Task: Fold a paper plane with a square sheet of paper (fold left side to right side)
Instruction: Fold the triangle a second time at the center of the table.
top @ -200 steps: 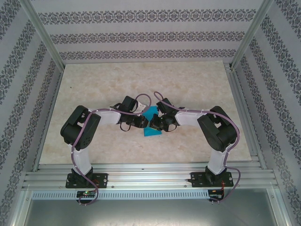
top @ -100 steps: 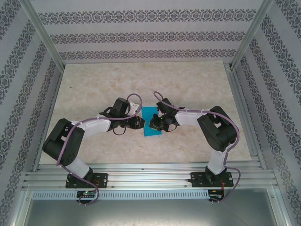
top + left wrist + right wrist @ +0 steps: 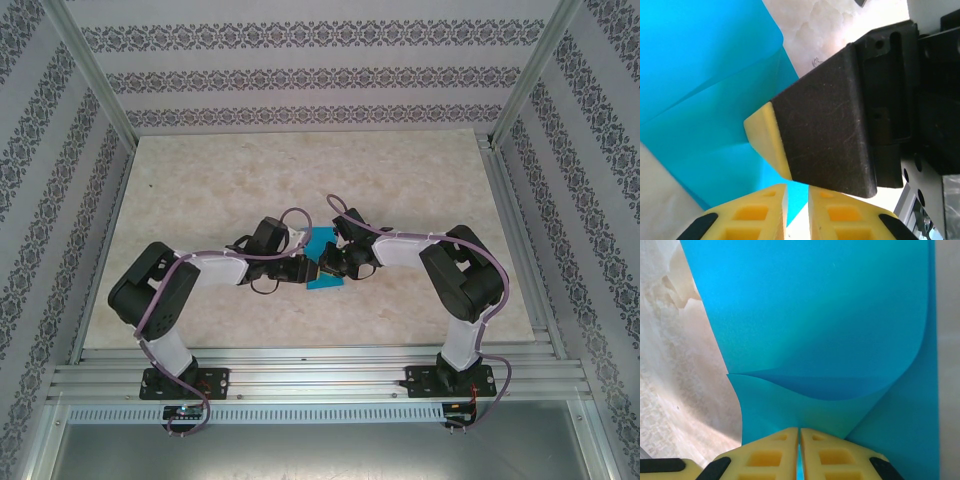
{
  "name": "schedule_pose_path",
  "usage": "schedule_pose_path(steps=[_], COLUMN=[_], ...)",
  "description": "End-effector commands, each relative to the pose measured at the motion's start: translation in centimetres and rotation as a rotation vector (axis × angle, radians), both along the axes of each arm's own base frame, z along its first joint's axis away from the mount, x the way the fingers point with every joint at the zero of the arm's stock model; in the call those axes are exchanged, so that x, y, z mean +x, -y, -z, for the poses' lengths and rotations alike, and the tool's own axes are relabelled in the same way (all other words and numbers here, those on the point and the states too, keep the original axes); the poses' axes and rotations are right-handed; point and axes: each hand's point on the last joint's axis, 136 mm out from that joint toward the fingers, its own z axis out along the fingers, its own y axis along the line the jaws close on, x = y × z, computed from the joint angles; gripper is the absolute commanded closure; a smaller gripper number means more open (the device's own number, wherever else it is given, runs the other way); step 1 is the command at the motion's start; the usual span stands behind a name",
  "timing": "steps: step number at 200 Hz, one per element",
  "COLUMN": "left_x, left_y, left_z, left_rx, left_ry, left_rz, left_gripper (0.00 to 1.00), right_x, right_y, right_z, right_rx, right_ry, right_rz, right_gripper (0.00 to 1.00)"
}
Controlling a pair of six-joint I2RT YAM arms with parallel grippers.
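Square sheet of paper (image 3: 830, 315) pinched by right hand (image 3: 799, 440).

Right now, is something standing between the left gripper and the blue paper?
Partly. The square sheet of paper lies directly ahead of the left gripper. The right gripper is shut on the sheet, and its black, yellow-tipped finger reaches over the paper just ahead of the left fingertips. Nothing else visible stands between them.

white-black arms (image 3: 215, 262), purple cables (image 3: 293, 212), yellow claws (image 3: 797, 197) (image 3: 799, 440)
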Motion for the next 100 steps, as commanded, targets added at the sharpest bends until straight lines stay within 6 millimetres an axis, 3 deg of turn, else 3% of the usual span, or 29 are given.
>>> schedule_pose_path(steps=[1, 100], left_x=[0.1, -2.0], left_y=[1.3, -1.3], left_z=[-0.1, 4.9], left_rx=[-0.007, 0.164], left_ry=[0.02, -0.035], left_rz=[0.034, 0.045], left_gripper=[0.8, 0.82], right_x=[-1.6, -1.6], right_y=[1.4, 1.6], right_z=[2.7, 2.8], right_rx=[-0.086, -0.096], right_ry=[-0.052, -0.055], right_rz=[-0.005, -0.005], right_gripper=[0.88, 0.88])
